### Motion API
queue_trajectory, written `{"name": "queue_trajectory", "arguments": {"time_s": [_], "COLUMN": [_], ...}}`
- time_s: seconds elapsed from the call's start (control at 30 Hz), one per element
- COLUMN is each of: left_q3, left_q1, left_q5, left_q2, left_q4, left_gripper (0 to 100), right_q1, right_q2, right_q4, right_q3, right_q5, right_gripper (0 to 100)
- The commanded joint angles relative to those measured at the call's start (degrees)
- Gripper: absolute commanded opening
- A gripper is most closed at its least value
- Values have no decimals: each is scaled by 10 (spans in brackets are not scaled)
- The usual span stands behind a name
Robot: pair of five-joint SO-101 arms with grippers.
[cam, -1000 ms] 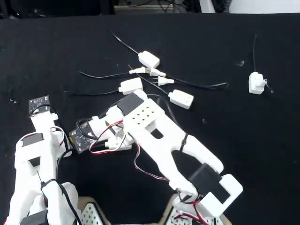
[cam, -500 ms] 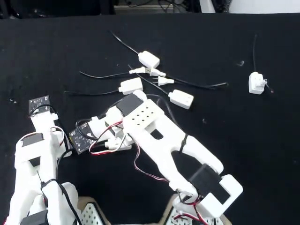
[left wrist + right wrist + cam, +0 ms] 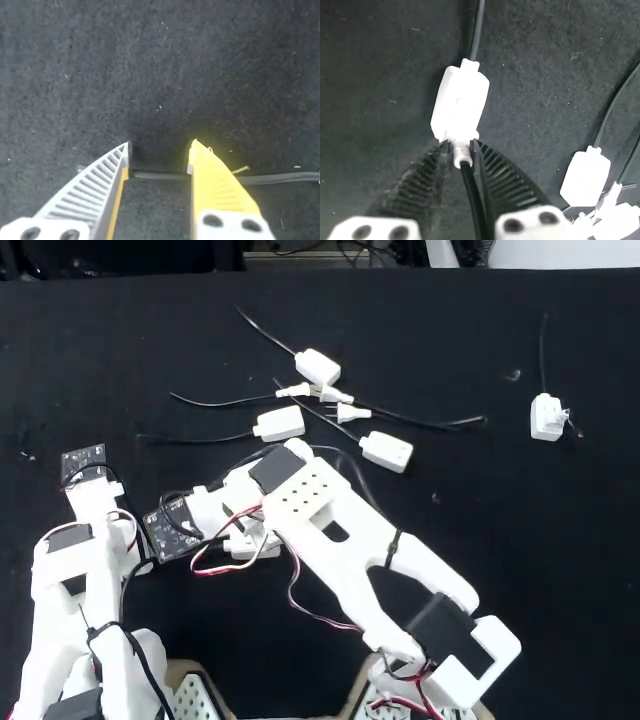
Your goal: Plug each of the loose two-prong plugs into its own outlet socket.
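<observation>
- Black ribbed fingers of the right gripper are clamped on the neck of a white two-prong plug. Its black cord trails back between them.
- Risk: the loose outlet socket could slide away under a push, or skewed prongs could jam and leave the plug half seated.
- That socket lies just past the fingertips, touching the plug's front. I cannot tell how deep the prongs sit.
- Farther out, off to one side, a second socket lies apart.
- The left gripper stands spread, with a black wire crossing at its fingertips.
</observation>
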Motion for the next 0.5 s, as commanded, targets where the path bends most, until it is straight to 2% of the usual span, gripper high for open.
{"name": "queue_trajectory", "arguments": {"time_s": [0.0,0.23,0.47], "left_q3": [-6,-5,-5], "left_q1": [-7,-7,-7], "left_q5": [0,0,0], "left_q2": [-14,-14,-14], "left_q4": [-6,-6,-6], "left_gripper": [199,199,199], "right_q1": [2,30,27], "right_q2": [-7,-7,-22], "right_q4": [-12,2,35], "right_q3": [13,11,-8], "right_q5": [-8,8,8], "right_gripper": [11,11,11]}}
